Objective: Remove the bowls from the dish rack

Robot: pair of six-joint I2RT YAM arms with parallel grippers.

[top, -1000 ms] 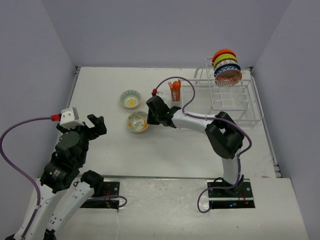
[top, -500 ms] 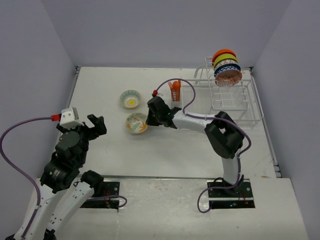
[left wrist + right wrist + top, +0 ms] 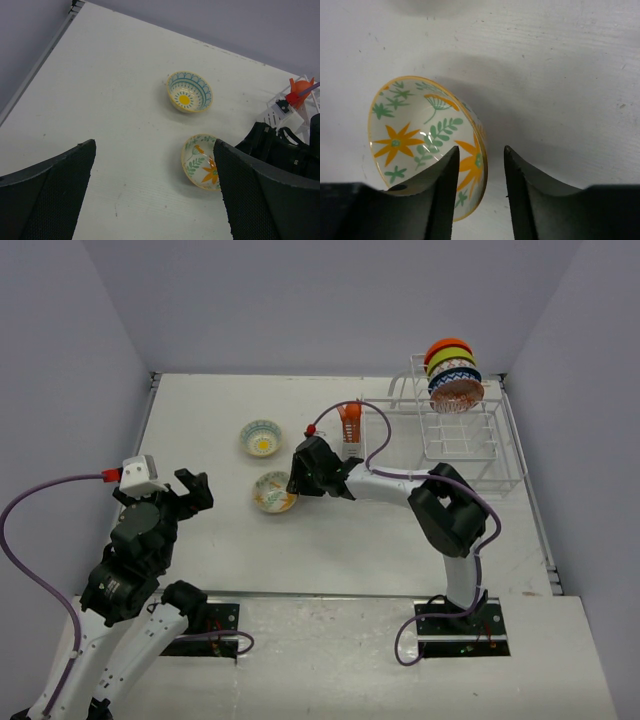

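Near the middle of the table point(image 3: 200, 420), the right gripper point(image 3: 481, 152) straddles the rim of a tilted flowered bowl point(image 3: 415, 142). The left gripper point(image 3: 154, 145) hangs well apart, its fingers spread wide.

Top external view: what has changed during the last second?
The right tool, holding the flower bowl by its rim, carried it slightly toward the near edge. The left tool, the sun-pattern bowl and the stacked bowls on the dish rack stayed put.

Flowered bowl point(image 3: 272, 492) slightly nearer, leftward
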